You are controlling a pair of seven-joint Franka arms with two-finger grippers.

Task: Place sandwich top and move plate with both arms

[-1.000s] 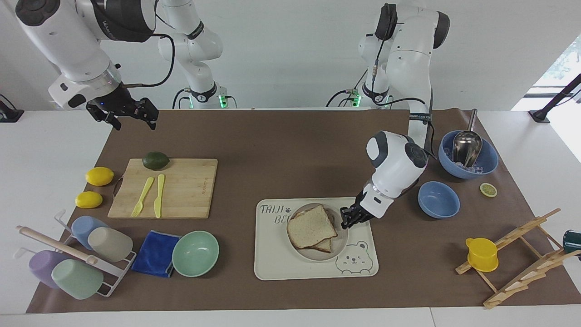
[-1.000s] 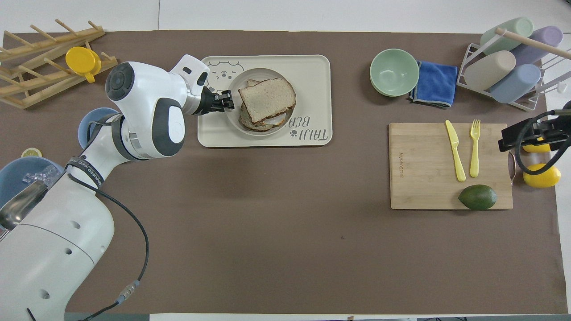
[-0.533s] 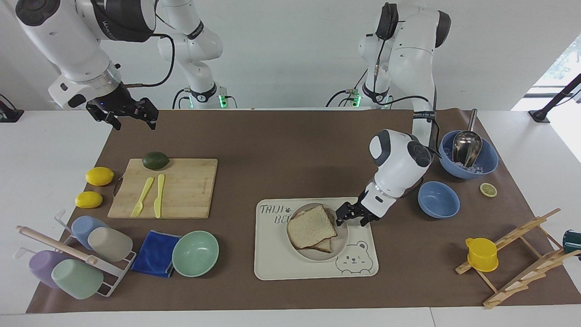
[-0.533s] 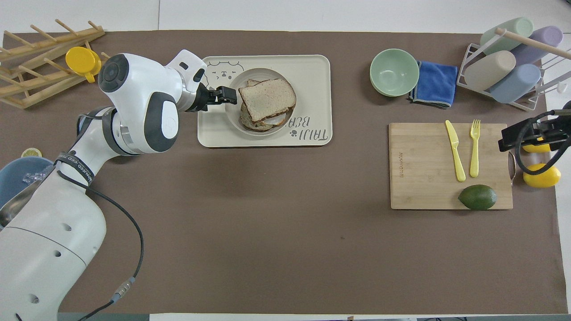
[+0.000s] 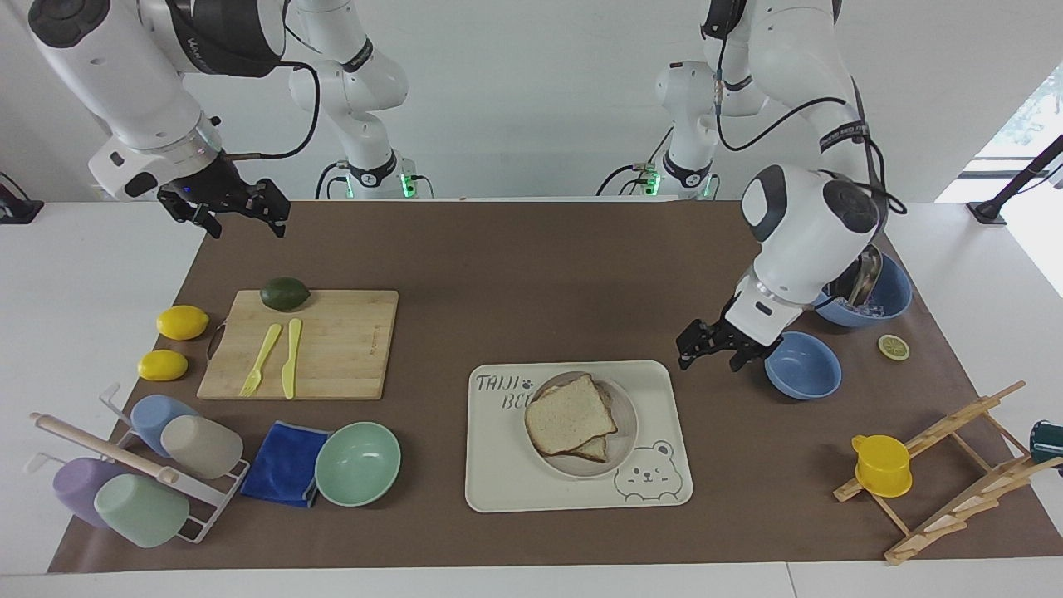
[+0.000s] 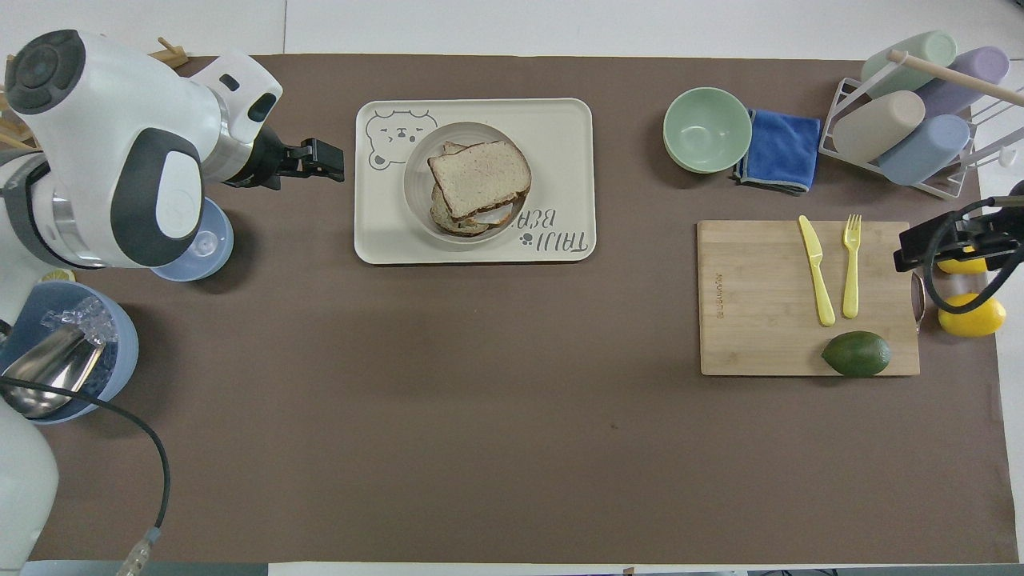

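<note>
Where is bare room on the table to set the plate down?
The widest bare patch is the brown mat nearer to the robots than the tray, between the cutting board and the ice bowl. It is crowded around the green bowl, the cloth and the cup rack.

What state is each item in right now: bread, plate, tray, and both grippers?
sandwich top: lying on the lower slice, released.
plate: on the tray, holding the sandwich.
tray: flat on the mat.
left gripper: open, raised, empty, over the mat beside the tray.
right gripper: open, empty, waiting over the mat's edge at the right arm's end.
</note>
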